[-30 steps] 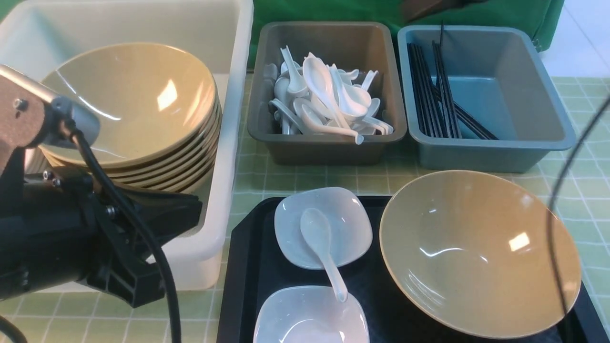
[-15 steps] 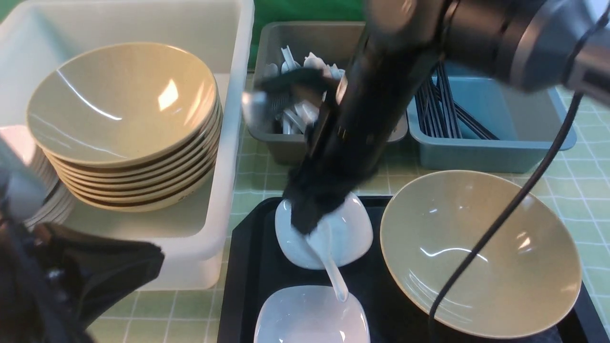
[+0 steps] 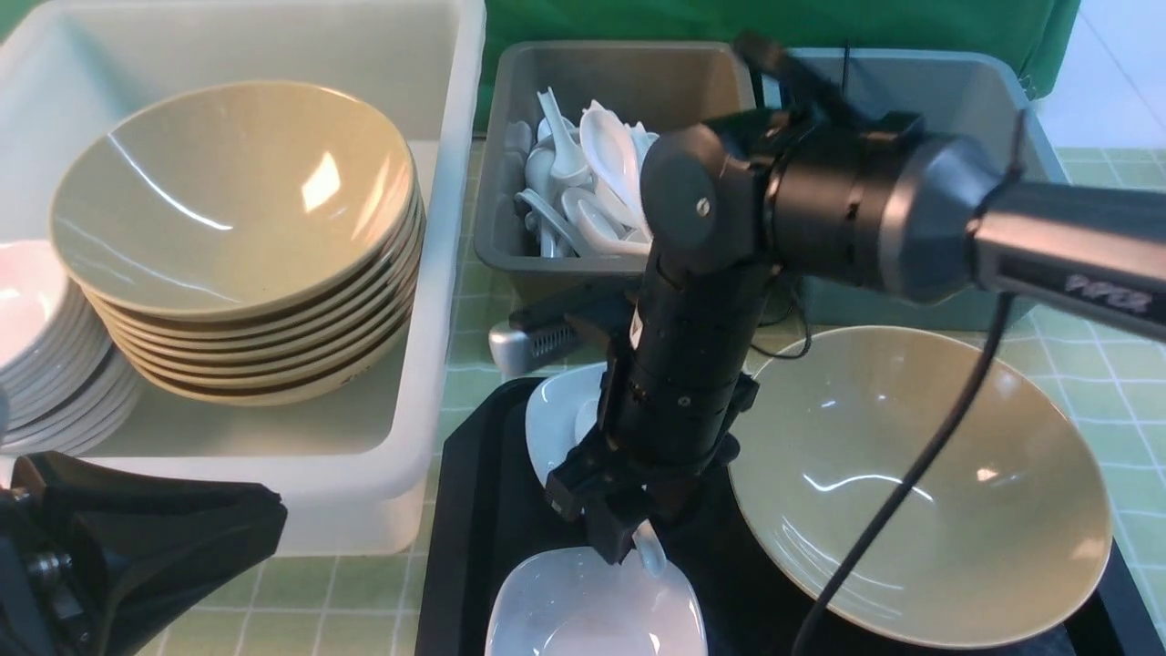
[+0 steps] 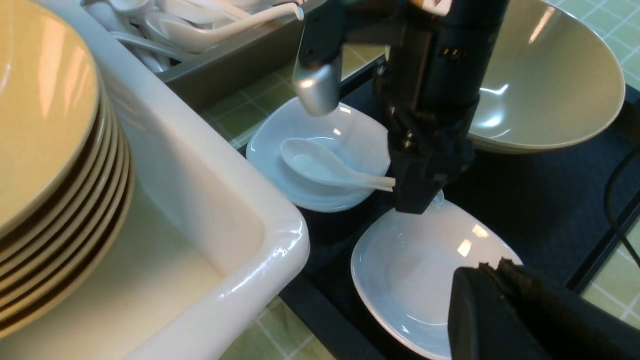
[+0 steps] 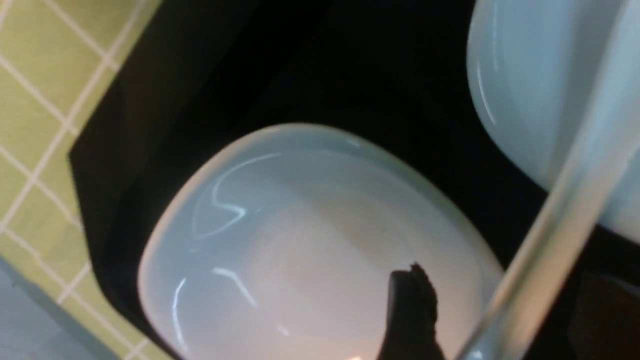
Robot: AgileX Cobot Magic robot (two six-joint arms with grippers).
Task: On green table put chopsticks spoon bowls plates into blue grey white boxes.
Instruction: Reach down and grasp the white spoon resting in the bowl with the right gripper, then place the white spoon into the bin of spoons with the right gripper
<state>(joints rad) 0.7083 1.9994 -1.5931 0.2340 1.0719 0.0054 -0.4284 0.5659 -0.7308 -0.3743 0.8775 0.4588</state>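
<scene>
Spoon [image 4: 320, 167] — white glossy ceramic, with an oval scoop and a straight tapered handle — lies at the centre of the front view. Its scoop rests in the far plate [image 4: 360, 145] and its handle reaches to the rim of the near plate [image 4: 420, 270]. Both plates are white, shallow and square with rounded corners. They sit on a matt black tray [image 3: 469, 547] on the green checked table [image 3: 1125, 364].

Right gripper [image 4: 417, 195] points down over the handle. Its jaws stand wide apart, one black finger [image 5: 410, 310] on each side of the handle, and they grip nothing. Whether a pad touches the handle cannot be told.

Left gripper [image 4: 495, 300], at the lower left of the front view, is closed and holds nothing. Its pad edge looks frayed.

A large round tan bowl [image 3: 911, 492], smooth and reflective, fills the right of the tray.

White box [image 3: 451, 273], upper left, is thick-walled glossy plastic. It holds a nested bowl stack [image 3: 228, 200] in tan and, at the left edge, a plate stack [image 3: 36, 346] in white. Grey box [image 3: 583, 73], top centre, is rectangular and holds a loose heap of white spoons [image 3: 592, 173]. Blue box [image 3: 966, 91], upper right, is mostly hidden behind the right arm [image 3: 820, 210] — black and grey cylinders.
</scene>
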